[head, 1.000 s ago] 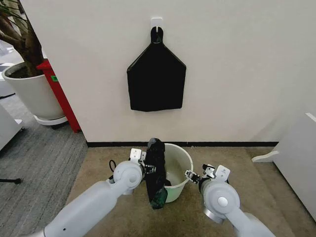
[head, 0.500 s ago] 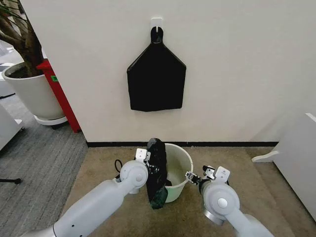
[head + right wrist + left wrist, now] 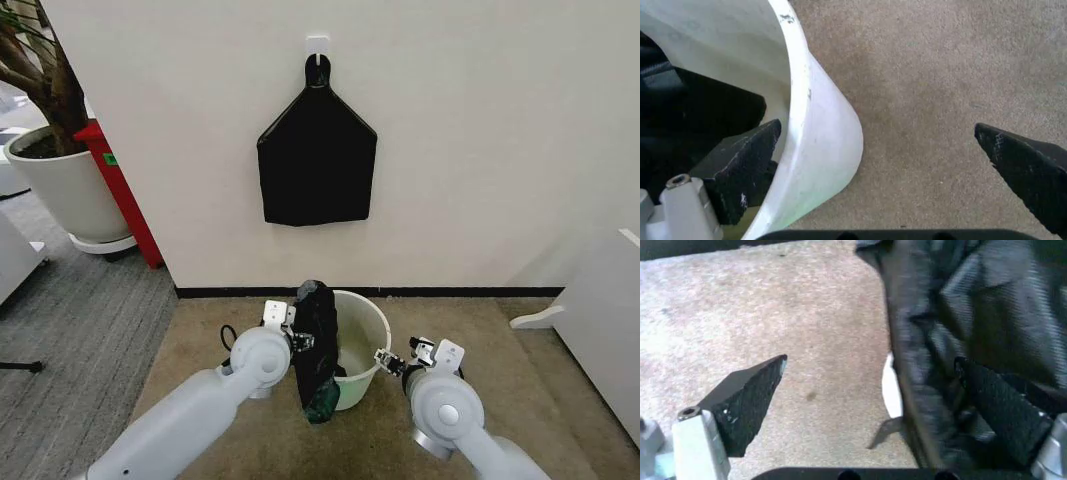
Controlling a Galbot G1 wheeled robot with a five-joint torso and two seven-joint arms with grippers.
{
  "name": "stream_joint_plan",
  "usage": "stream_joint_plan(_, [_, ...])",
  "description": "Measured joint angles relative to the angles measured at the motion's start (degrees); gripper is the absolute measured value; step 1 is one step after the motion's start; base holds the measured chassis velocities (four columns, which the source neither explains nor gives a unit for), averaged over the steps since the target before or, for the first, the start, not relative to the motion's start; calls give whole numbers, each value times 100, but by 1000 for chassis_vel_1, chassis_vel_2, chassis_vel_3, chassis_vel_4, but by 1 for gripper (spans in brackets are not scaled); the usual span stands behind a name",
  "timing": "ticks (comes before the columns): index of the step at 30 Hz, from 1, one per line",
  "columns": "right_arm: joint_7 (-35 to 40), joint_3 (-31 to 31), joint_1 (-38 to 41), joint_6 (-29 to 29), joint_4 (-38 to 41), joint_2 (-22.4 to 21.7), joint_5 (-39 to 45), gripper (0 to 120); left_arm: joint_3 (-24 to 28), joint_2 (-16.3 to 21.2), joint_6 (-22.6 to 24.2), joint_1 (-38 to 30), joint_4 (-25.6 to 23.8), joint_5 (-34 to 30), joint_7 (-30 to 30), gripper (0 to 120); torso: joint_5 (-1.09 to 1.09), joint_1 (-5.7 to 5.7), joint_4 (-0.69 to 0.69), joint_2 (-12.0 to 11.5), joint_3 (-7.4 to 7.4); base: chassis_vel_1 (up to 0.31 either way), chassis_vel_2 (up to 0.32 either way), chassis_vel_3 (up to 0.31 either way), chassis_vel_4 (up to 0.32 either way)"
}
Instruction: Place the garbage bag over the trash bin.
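Observation:
The trash bin (image 3: 365, 335), a small cream-white bucket, stands on the carpet near the wall. The black garbage bag (image 3: 316, 350) hangs limp over the bin's left rim and down its outer side. My left gripper (image 3: 298, 340) is open right beside the bag; in the left wrist view the bag (image 3: 960, 315) lies against one finger (image 3: 1000, 405), the other finger (image 3: 747, 400) is over bare carpet. My right gripper (image 3: 386, 358) is open at the bin's right rim. The right wrist view shows the bin wall (image 3: 820, 130) between the fingers, and black film (image 3: 700, 115) inside the bin.
A flat black house-shaped bundle (image 3: 317, 160) hangs from a wall hook above the bin. A large white plant pot (image 3: 65, 185) and a red panel (image 3: 125, 195) stand at the left. White furniture (image 3: 600, 330) is at the right. Carpet (image 3: 500, 340) lies open around the bin.
My left gripper pushed toward the bag half a second ago and has drawn back a little to the left. The right gripper shifted slightly toward the bin. The bag hangs as before.

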Motion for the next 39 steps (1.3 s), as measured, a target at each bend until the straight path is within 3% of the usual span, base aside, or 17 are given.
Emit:
stream_joint_plan(15, [-77, -60, -56, -6, -37, 36, -138, 100, -55, -141, -1, 0, 187, -22, -25, 99, 0, 0, -1, 0, 0, 0, 0, 0, 0])
stream_joint_plan(29, [-127, -37, -243, -3, -35, 60, -309, 100, 96, -487, -2, -168, 652, 79, 24, 99, 1, 0, 0, 0, 0, 0, 0, 0, 0])
stream_joint_plan(33, [-139, -37, -258, -2, -35, 65, -334, 100, 220, -549, -2, -226, 681, 83, 1, 94, 1, 0, 0, 0, 0, 0, 0, 0, 0])
stream_joint_plan(39, [-165, -40, -256, -3, -70, 93, -374, 100, 324, -546, -8, -231, 677, 81, -30, 72, 2, 0, 0, 1, -1, 0, 0, 0, 0])
